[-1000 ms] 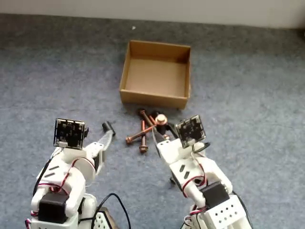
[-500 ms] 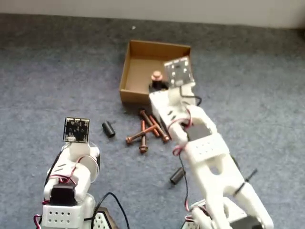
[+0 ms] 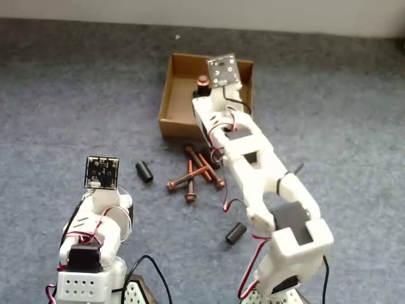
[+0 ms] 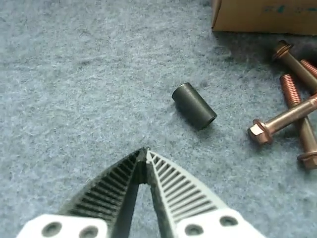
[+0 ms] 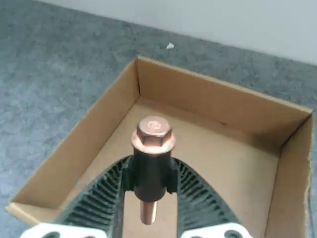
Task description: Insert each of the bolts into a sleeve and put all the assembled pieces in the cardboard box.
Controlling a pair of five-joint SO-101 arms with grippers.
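Observation:
My right gripper is shut on a black sleeve with a copper bolt through it, held upright above the open cardboard box. From above, the assembled piece hangs over the box. Several loose copper bolts lie on the carpet in front of the box. One black sleeve lies left of them, another sleeve nearer the right arm's base. My left gripper is shut and holds nothing, a short way from the sleeve and bolts.
Everything lies on a grey carpet. The right arm stretches over the bolt pile toward the box. A pale wall borders the far edge. A small white scrap lies beyond the box.
The right arm lifted the bolt-and-sleeve piece from beside the bolt pile and carried it out over the box. The left arm drew back from the left sleeve and is folded low.

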